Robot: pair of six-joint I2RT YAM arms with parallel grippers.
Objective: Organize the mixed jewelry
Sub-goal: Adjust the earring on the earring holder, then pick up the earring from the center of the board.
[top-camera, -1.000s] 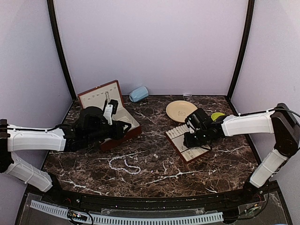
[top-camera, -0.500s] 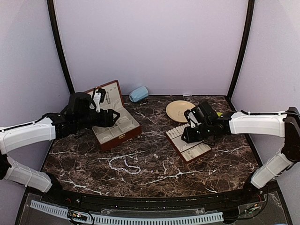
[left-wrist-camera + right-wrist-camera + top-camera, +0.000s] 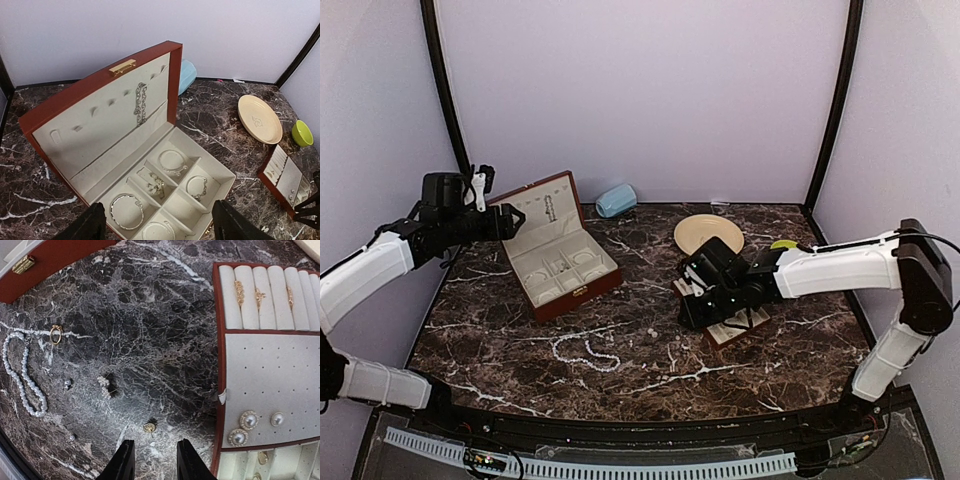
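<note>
The mixed jewelry lies loose on the dark marble: a white pearl strand (image 3: pixel 585 350) (image 3: pixel 22 375), a gold ring (image 3: pixel 56 333), a small pearl cluster (image 3: pixel 104 385) and a round gold stud (image 3: pixel 149 427). My right gripper (image 3: pixel 688 305) (image 3: pixel 155 462) hovers just short of that stud, jaws open a little with nothing between them. The cream slotted tray (image 3: pixel 270 370) with several earrings is at its right. My left gripper (image 3: pixel 512 214) (image 3: pixel 157 230) is raised left of the open red-brown box (image 3: pixel 560 265) (image 3: pixel 100 120), open and empty. The box's compartments hold several silvery bracelets.
A cream plate (image 3: pixel 707 235) (image 3: pixel 259 119) and a green bowl (image 3: pixel 783 245) (image 3: pixel 302 133) stand at the back right. A pale blue object (image 3: pixel 616 200) (image 3: pixel 187 75) lies behind the box by the back wall. My right arm hides most of the tray in the top view.
My left arm has pulled up and back to the left, away from the box, its jaws widening. My right arm has swung left off the tray towards the loose pieces, opening slightly.
</note>
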